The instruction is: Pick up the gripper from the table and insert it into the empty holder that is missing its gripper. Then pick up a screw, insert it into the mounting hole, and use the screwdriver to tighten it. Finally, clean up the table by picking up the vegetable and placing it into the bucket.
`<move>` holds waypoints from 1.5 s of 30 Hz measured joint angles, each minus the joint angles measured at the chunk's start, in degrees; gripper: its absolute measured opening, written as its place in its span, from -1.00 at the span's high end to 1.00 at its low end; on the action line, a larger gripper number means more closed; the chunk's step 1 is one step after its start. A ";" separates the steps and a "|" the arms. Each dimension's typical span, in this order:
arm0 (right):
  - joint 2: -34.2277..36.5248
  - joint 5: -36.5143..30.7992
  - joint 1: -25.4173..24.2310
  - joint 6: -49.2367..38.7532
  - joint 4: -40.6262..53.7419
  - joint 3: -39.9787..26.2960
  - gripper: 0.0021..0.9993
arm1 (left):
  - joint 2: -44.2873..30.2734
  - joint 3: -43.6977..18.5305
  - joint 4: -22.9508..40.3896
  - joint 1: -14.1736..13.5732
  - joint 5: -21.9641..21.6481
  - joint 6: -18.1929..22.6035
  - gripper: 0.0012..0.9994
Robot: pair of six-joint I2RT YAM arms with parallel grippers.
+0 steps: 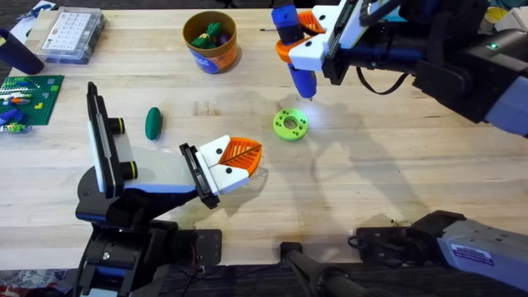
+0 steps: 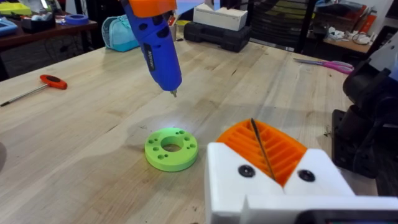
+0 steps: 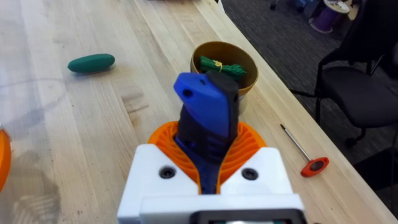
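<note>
- The vegetable (image 1: 153,123) lies on the bench (image 1: 396,173) well to the left of the lime-green disc (image 1: 289,124), untouched — the clean-up is, by my reading, still to come.
- The left gripper (image 1: 239,158) hovers just left of the disc and nearer the arm bases, its orange pads pressed together on nothing.
- The bucket (image 1: 210,41) stands beyond the disc and to its left, already holding other toy items.
- The disc lies flat on the bench; its mounting hole (image 2: 172,145) looks open, and I cannot make out a screw in it, so the tightening step seems unfinished.
- The right gripper (image 1: 304,43) is clenched around the screwdriver (image 1: 295,51), bit pointing down — its tip hangs above and just beyond the disc, not touching it.
- A red-handled tool (image 3: 306,162) lies beside the bucket.
</note>
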State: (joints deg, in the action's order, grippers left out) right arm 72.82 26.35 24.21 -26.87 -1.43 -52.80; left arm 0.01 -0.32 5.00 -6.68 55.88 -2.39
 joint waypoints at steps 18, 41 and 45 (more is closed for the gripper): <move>1.02 0.09 -0.12 -4.71 1.64 0.50 0.80 | -0.04 0.00 -0.05 0.00 0.06 -0.02 0.98; 37.82 -18.89 -8.39 -48.94 -9.42 -11.86 0.81 | -0.04 0.00 -0.07 0.00 -0.49 -0.02 0.98; 43.75 -21.41 -9.02 -55.93 -10.08 -16.18 0.80 | -0.04 0.00 -0.09 0.00 -0.60 -0.02 0.98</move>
State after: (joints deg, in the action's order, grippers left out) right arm 116.56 4.93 15.19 -82.80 -11.51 -68.98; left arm -0.03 -0.32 4.91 -6.68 55.27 -2.42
